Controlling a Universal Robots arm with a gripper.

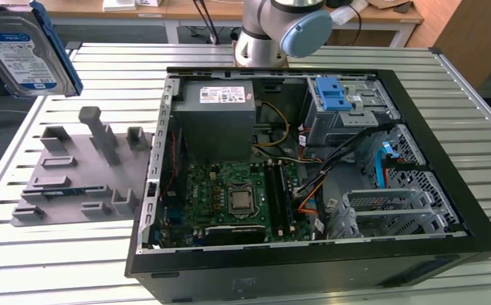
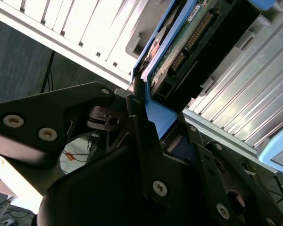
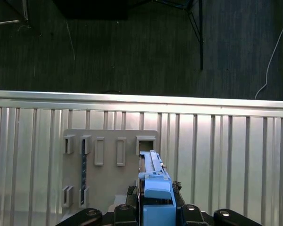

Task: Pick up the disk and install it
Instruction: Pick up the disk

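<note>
The disk [image 1: 23, 52] hangs high over the slatted table at the exterior view's left. It is a silver drive with a white-and-blue label in a blue carrier bracket. In the second wrist view my gripper [image 2: 150, 110] is shut on the carrier's blue edge, with the disk [image 2: 193, 42] and its connector side reaching away from the fingers. In the first wrist view the blue carrier [image 3: 155, 186] stands edge-on between the black fingers of the gripper [image 3: 156, 200], above the grey fixture plate [image 3: 108, 160].
An open computer case [image 1: 313, 171] lies on the table, with a power supply box [image 1: 220, 117], a motherboard [image 1: 237, 197] and a drive bay with a blue latch [image 1: 337, 98]. The grey fixture plate [image 1: 76, 171] sits left of the case. The arm's base [image 1: 267, 35] stands behind the case.
</note>
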